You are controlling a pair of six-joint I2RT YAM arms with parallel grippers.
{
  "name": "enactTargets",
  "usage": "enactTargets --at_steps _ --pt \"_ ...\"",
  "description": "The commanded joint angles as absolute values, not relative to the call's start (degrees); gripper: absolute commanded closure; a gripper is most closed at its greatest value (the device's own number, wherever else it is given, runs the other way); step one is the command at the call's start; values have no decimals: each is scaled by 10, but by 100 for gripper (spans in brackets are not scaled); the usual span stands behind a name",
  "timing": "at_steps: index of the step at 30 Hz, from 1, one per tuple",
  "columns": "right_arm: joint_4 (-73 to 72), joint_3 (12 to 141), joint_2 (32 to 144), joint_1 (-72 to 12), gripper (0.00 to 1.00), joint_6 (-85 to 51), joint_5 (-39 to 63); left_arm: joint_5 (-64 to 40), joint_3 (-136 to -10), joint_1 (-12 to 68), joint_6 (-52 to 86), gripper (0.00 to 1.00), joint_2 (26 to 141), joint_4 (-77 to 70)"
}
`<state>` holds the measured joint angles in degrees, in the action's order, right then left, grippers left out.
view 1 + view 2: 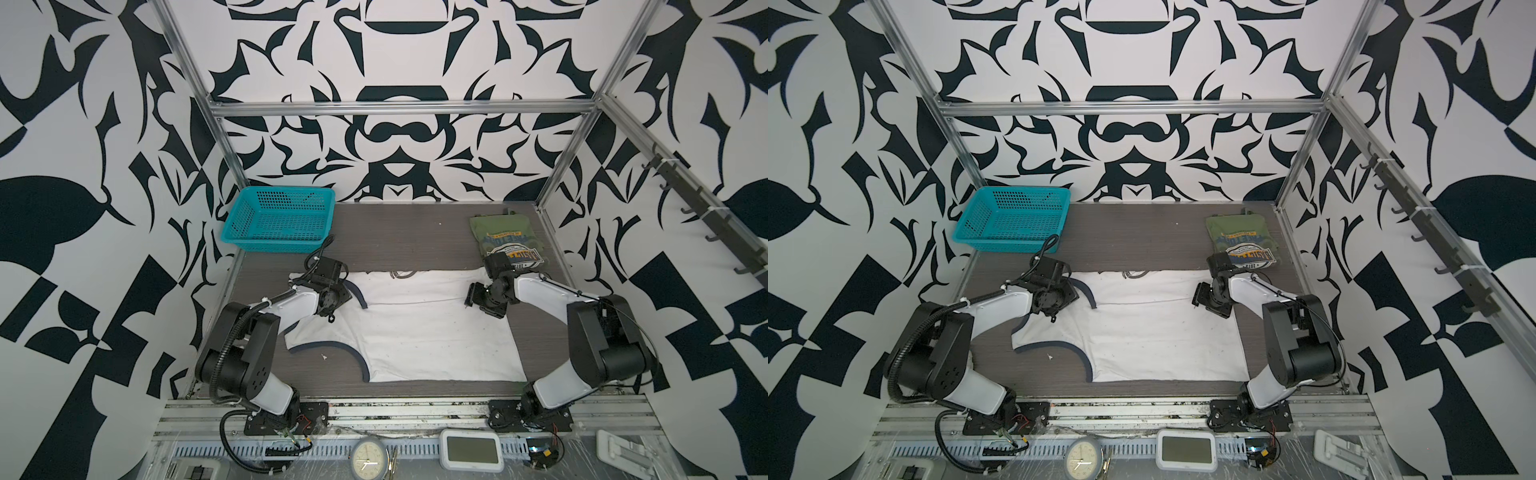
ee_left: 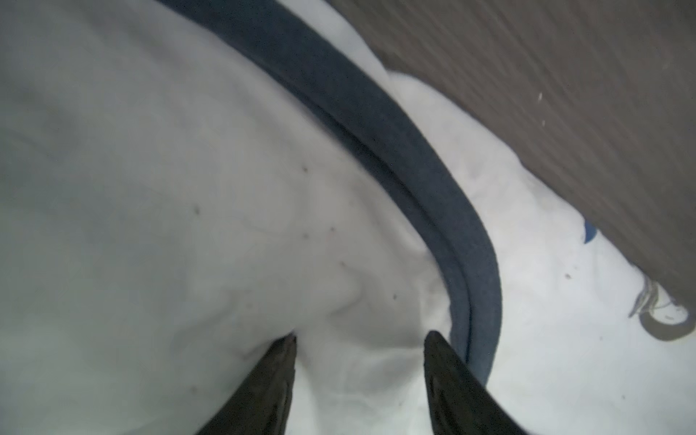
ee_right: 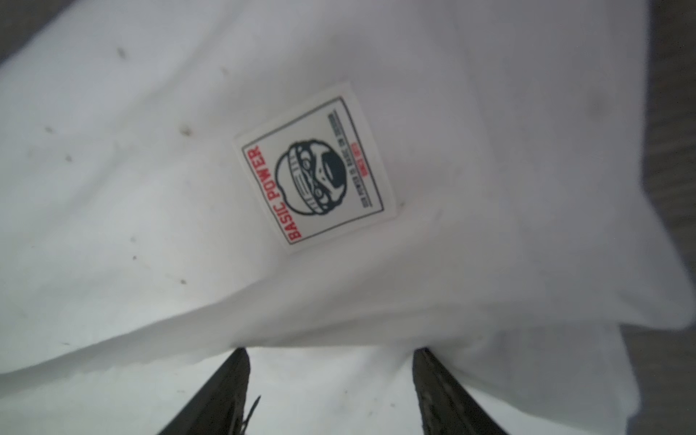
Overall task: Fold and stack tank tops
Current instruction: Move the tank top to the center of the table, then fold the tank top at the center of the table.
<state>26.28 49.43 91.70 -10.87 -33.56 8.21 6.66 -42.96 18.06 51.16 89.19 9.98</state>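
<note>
The white tank top [image 1: 415,332] lies spread in the lower middle of both top views, on the counter [image 1: 395,232]. Its upper part seems to be turned over onto the rest. This flap is loose, so I think it could slide back or wrinkle if an arm drags across it when lifting away.

The olive green tank top [image 1: 509,241], already folded, sits right of centre, just above the right arm in the frame. The wrist of that arm could push it out of its square shape.

The left end effector [image 2: 359,339] has its jaws moderately parted, the tips on white cloth beside the navy trim [image 2: 376,150], clamping nothing. A tip may catch this trim and pull it.

The right end effector [image 3: 331,352] is parted rather wider, at the folded edge below the printed label [image 3: 314,165], and also holds nothing.

Count: one counter, two tank tops, one teal mesh basket [image 1: 249,216] left of centre, two arms, two end effectors, one label.
</note>
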Motion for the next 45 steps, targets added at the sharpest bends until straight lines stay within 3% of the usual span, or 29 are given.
enactTargets --at_steps 1,8,13,21,28,35,45 --pt "224 501 973 -111 29 -343 92 78 -398 123 525 42 933 123" --pt "247 573 1000 -111 29 -329 103 46 -441 90 482 41 946 116" --pt "307 563 914 -111 27 -312 68 105 -445 133 480 34 844 217" --pt "447 473 745 -117 31 -359 -8 149 -438 267 540 29 666 433" --pt "540 413 629 -128 35 -464 -70 124 -414 458 694 31 633 560" --pt "526 351 609 -128 38 -510 -55 107 -406 595 796 43 649 551" --pt "481 313 631 -128 45 -521 -49 92 -376 613 791 46 721 425"
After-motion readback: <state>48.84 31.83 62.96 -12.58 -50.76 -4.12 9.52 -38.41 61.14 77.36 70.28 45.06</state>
